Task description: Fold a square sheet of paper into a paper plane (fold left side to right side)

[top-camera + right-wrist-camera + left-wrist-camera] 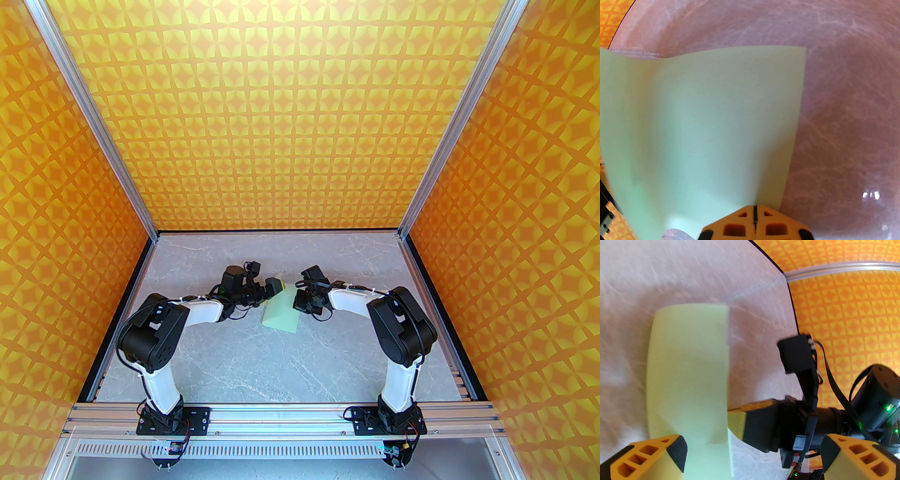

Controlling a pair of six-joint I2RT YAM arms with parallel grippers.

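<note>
First fold in hand: right gripper is pinching the sheet of paper, curling at frame centre; left gripper is gaping empty. Next, judged: aligning edges, pressing the crease

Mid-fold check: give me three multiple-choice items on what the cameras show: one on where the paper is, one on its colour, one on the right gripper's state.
1. Where is the paper?
A. Between the left gripper and right gripper.
B. Left of both.
C. Right of both.

2. Its colour?
A. White.
B. Pale green.
C. Orange.

3. The right gripper is:
A. Wide open.
B. Shut on nothing.
C. Shut on the paper.

Answers:
1 A, the top view shows it between them.
2 B, it looks pale green in every view.
3 C, its wrist view shows jaws closed on the paper's edge.
</note>
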